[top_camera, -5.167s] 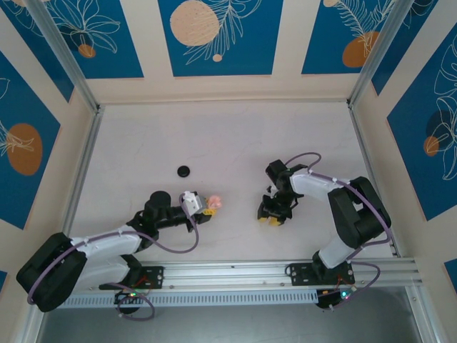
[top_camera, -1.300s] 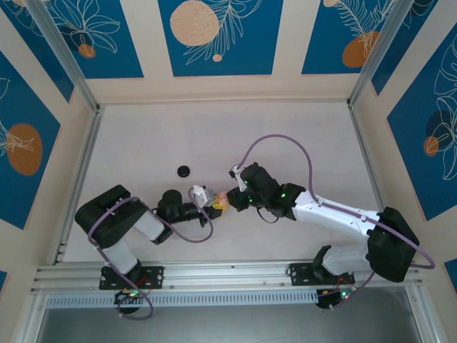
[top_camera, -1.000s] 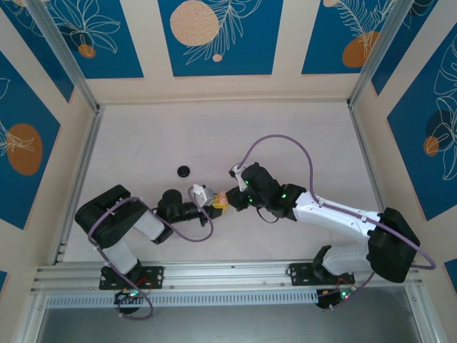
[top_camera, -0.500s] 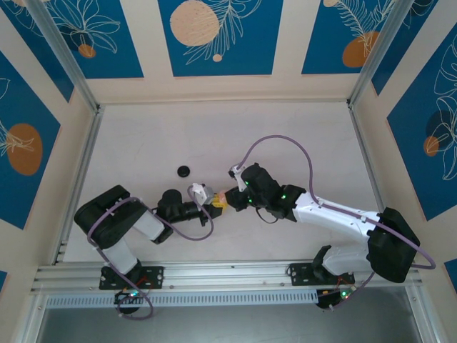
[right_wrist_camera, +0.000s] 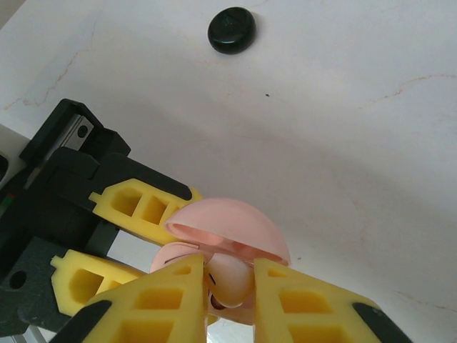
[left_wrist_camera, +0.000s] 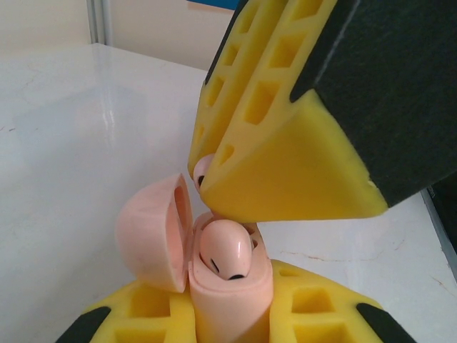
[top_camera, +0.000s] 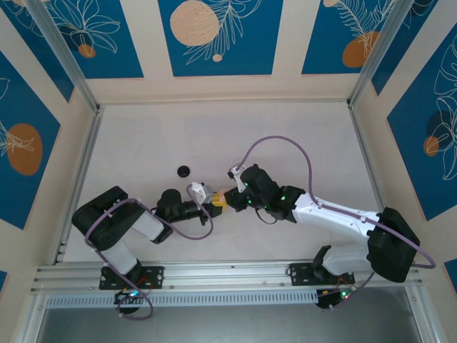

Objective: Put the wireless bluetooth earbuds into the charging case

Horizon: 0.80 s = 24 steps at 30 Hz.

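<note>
Near the middle of the table (top_camera: 285, 136), the left gripper (left_wrist_camera: 228, 325) is clenched on the pink charging case (left_wrist_camera: 232, 304). Its lid (left_wrist_camera: 153, 232) is swung open, and one pink earbud (left_wrist_camera: 225, 250) sits inside. The right gripper (right_wrist_camera: 228, 299) seems to pinch a second pink earbud (left_wrist_camera: 202, 166) at the case's mouth. Farther left lies a black disc (top_camera: 184, 171).
</note>
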Available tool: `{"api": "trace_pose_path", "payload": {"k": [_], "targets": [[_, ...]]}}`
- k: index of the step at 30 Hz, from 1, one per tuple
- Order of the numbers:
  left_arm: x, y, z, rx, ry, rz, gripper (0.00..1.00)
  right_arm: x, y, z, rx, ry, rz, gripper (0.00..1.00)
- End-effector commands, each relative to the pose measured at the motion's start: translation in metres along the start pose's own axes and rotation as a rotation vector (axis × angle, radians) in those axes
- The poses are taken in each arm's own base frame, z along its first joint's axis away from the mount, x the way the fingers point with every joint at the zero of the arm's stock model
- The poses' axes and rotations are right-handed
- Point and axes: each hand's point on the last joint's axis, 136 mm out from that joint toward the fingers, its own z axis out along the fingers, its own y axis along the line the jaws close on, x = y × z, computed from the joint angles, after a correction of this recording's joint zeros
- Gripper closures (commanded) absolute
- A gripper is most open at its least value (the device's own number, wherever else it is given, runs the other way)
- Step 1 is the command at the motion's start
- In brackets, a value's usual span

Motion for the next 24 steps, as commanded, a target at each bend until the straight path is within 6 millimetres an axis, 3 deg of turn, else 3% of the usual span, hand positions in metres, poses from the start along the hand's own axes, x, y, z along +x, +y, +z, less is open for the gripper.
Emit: {"api": "trace_pose_path", "payload": {"k": [1,16,24], "targets": [[-0.031,-0.005,0.001,0.015,-0.094,0.049,0.87,0.009,0.009,-0.005,-0.053,0.007,-0.029,0.75],[-0.031,-0.009,-0.001,0.025,-0.096,0.067,0.87,-0.002,0.012,-0.022,-0.151,-0.057,0.040,0.53],[-0.026,-0.014,-0.005,0.041,-0.086,0.121,0.86,-0.016,0.013,-0.046,-0.228,-0.130,0.095,0.47]]}}
